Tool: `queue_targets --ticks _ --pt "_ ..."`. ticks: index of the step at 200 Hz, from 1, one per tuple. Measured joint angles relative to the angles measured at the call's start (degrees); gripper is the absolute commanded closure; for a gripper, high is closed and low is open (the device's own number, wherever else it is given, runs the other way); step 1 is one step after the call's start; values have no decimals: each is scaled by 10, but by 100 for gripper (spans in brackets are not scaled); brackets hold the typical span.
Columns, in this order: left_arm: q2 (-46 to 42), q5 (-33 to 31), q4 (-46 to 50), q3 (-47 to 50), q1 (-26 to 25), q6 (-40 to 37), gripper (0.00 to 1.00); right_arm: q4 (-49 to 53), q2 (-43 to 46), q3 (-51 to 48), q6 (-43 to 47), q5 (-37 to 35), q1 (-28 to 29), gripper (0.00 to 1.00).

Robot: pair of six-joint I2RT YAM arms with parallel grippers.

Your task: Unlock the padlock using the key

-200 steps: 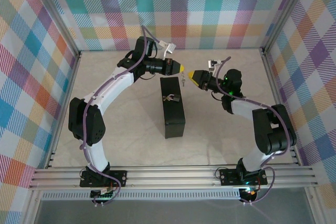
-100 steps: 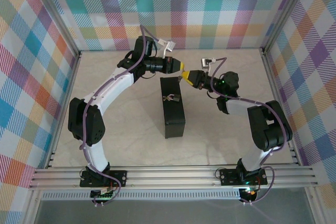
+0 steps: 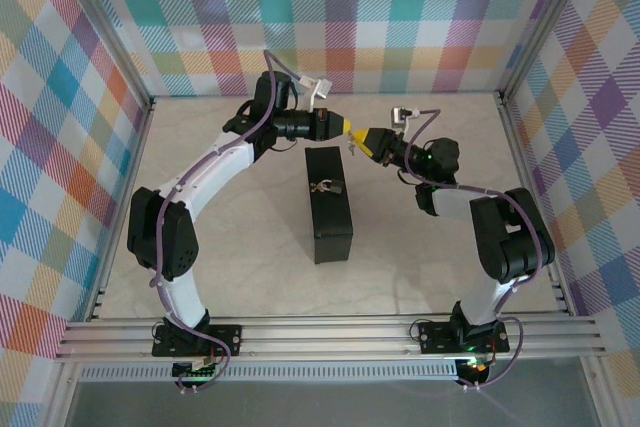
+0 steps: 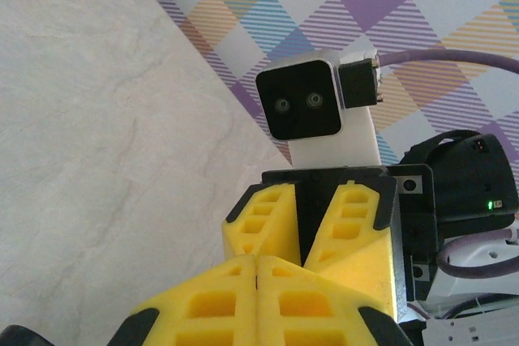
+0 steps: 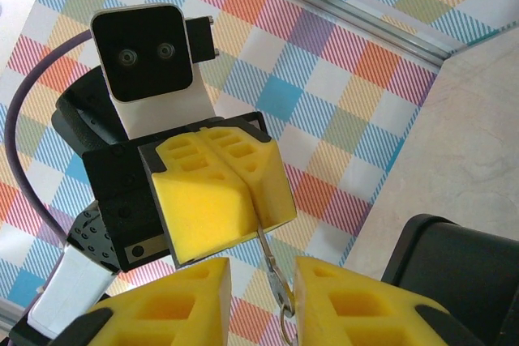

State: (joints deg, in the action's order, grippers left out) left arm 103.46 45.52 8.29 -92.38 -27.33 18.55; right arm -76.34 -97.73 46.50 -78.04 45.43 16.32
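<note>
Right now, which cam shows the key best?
Right wrist: the key hangs clear from the shut left pincer, inside the open right pincer. Top external leaves it too small to tell; left wrist's own pads hide it.

White-and-black arms [image 3: 215,172], purple cables [image 3: 540,237], yellow ribbed pads [image 5: 203,208] on left hand [image 3: 347,127] and right hand [image 3: 365,136], white twin-lens wrist cameras [image 4: 304,103].

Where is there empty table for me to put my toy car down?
Bare table lies between the left arm and the black box, between the box and the right arm, and in front of the box toward the rail. It's crowded above the box's far end, where the left gripper and right gripper meet.
</note>
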Motion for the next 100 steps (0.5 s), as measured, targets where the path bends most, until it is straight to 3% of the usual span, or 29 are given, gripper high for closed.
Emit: queue_targets --ticks 38,100 --pt "0 -1 -15 0 0 12 100 -7 0 0 -4 0 0 69" --pt "0 -2 -40 3 0 27 100 -8 0 1 -6 0 5 74"
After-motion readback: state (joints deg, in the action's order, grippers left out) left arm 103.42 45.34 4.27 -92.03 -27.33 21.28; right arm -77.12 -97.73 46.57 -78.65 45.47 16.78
